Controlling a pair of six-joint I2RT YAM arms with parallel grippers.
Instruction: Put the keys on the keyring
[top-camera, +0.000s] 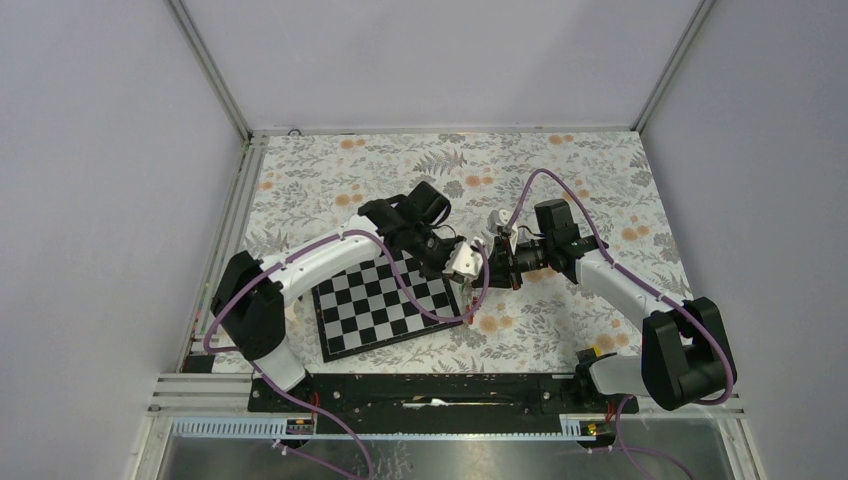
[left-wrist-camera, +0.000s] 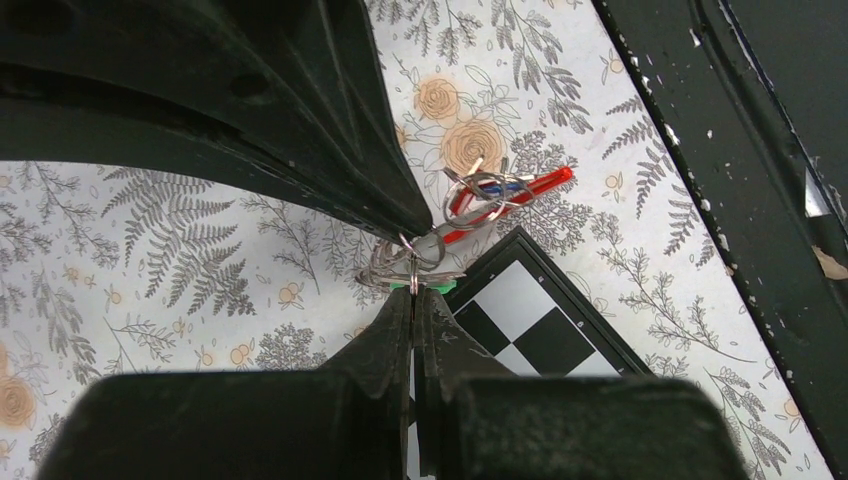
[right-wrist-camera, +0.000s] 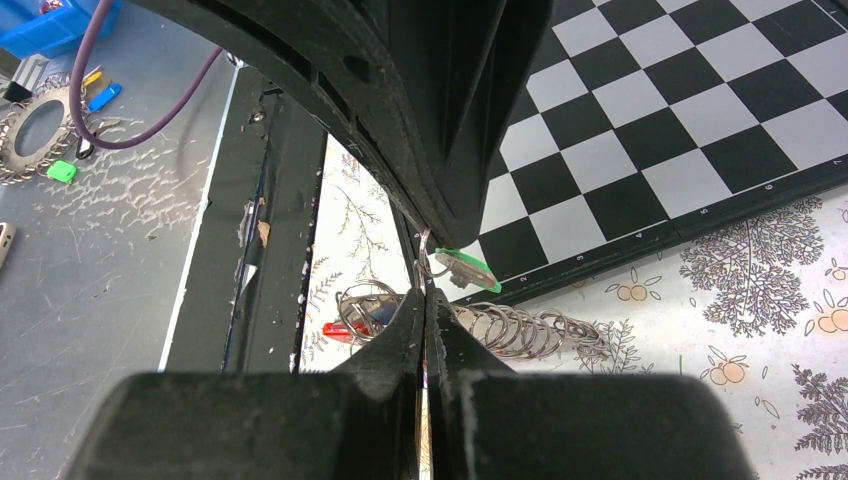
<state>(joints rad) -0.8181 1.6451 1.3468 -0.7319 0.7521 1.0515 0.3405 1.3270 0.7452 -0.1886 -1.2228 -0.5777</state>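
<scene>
My left gripper (top-camera: 466, 268) (left-wrist-camera: 413, 292) is shut on a small green-headed key (left-wrist-camera: 432, 286) and its thin metal ring, held well above the table. My right gripper (top-camera: 490, 265) (right-wrist-camera: 425, 298) faces it tip to tip and is shut on that same thin ring; the green key (right-wrist-camera: 467, 269) hangs just beyond its fingertips. The red keyring loop (left-wrist-camera: 520, 187) hangs in the air beyond the tips, with metal rings and a blue-headed key threaded over it. It also shows in the right wrist view (right-wrist-camera: 345, 328). Its grey strap is not visible.
The black-and-white chessboard (top-camera: 385, 305) (left-wrist-camera: 545, 325) (right-wrist-camera: 660, 120) lies under and left of the grippers. A coil of linked metal rings (right-wrist-camera: 525, 332) hangs in the air from the grippers. The black frame rail (top-camera: 430, 390) (left-wrist-camera: 740, 150) runs along the near table edge.
</scene>
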